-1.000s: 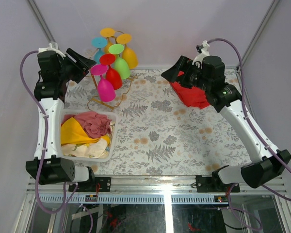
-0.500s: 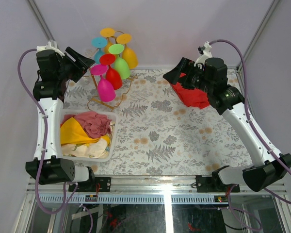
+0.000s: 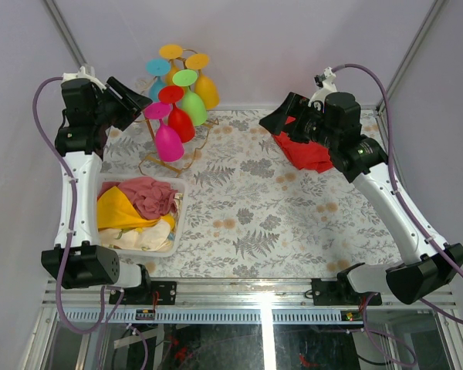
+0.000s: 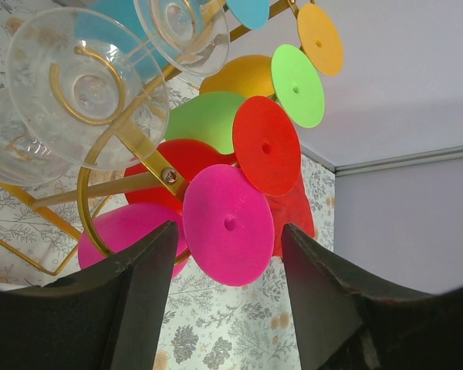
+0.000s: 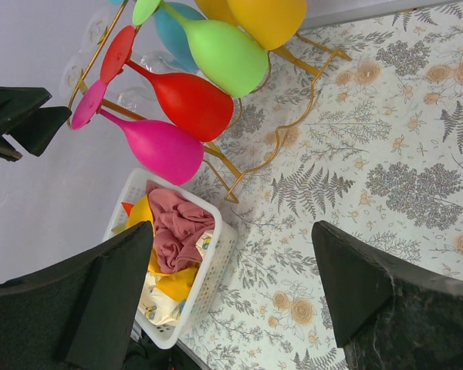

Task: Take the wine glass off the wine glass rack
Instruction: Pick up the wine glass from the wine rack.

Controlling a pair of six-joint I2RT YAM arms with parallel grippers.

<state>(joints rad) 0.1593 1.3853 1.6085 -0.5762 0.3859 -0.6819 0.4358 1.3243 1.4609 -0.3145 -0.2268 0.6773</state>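
The gold wire wine glass rack [image 3: 168, 161] stands at the table's back left, with several coloured wine glasses hanging bowl-down from it. The nearest is a pink wine glass [image 3: 168, 142], with red [image 3: 180, 123] and green [image 3: 194, 109] ones behind it. My left gripper [image 3: 136, 102] hovers just left of the pink glass's foot [image 4: 228, 225], open, with nothing between its fingers. That foot lies beyond the fingertips, framed between them. My right gripper [image 3: 276, 119] hangs open and empty over the table's back right, far from the rack [image 5: 241, 174].
A white basket [image 3: 172, 228] of cloths sits in front of the rack at the left. A red cloth [image 3: 307, 153] lies under the right arm. Two clear glasses [image 4: 86, 86] also hang on the rack's left side. Purple walls close in behind and beside.
The left gripper has shifted slightly toward the rack and its jaws have narrowed a little. The right arm drifted a little to the right, then held still.
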